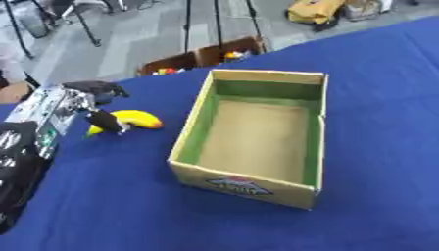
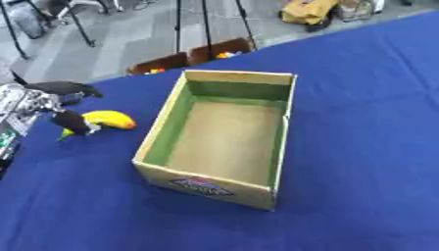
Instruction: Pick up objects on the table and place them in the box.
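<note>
Yellow banana [image 1: 137,118] at your left hand [image 1: 96,105] fingertips, thumb across its middle, long axis pointing right toward box [image 1: 319,128]. Right hand unseen.

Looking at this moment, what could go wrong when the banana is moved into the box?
1. The left robot hand is still open around the banana's middle, so the banana might tip or slip out when lifted.
2. The box wall nearest the banana stands tall; a low carry could hit it and push the box across the blue table.
</note>
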